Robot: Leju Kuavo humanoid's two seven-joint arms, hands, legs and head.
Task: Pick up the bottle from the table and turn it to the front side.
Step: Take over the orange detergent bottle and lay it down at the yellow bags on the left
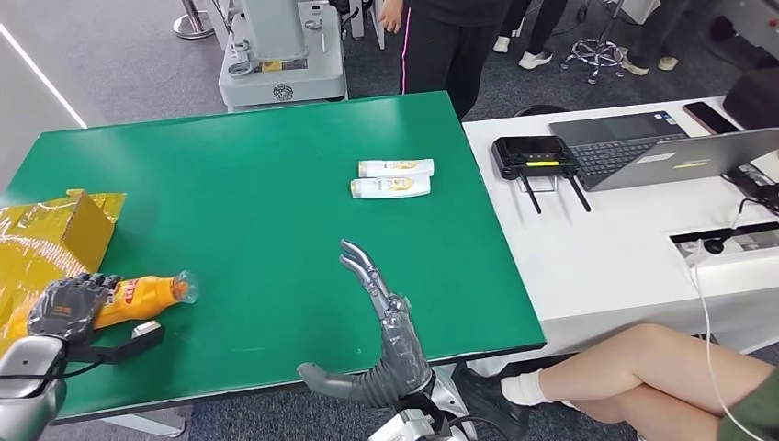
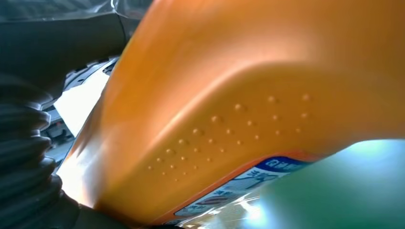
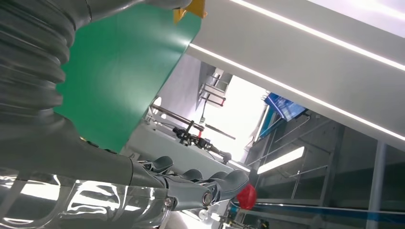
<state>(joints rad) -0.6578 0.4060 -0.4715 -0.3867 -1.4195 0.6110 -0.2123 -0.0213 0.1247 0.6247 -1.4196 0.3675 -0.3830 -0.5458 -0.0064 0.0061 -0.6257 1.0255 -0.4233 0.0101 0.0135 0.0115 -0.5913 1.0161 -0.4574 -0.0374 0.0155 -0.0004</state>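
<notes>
An orange bottle point(image 1: 147, 296) with a clear cap lies on its side near the front left of the green table point(image 1: 248, 184), cap end toward the middle. My left hand point(image 1: 66, 306) wraps around its base end and grips it. Up close in the left wrist view, the bottle's orange body point(image 2: 248, 90) with raised dots and a label edge presses against my palm. My right hand point(image 1: 378, 317) hovers over the table's front edge, fingers point(image 3: 200, 183) stretched out and apart, holding nothing.
Two white tubes point(image 1: 393, 178) lie side by side at the table's far right. A yellow foil box point(image 1: 55, 230) sits at the left edge. A white desk point(image 1: 625, 230) with a laptop and router stands to the right; a seated person's leg point(image 1: 643, 367) is beside it. People stand behind.
</notes>
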